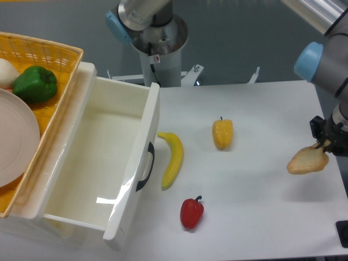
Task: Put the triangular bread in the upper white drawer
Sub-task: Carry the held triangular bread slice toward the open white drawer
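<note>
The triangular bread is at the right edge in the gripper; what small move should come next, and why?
Probably carry it left, staying high. The gripper holds the triangular bread above the table's right side, while the upper white drawer stands open far left, with the yellow bell pepper and banana between.

Yellow pepper (222, 134) and banana (172, 159) lie before open upper white drawer (103, 147).

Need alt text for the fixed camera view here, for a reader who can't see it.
At the right table edge, the gripper holds a wedge of bread lifted above the table. Far left, a white drawer stands open and empty; between them lie a banana, yellow pepper and red pepper.
</note>
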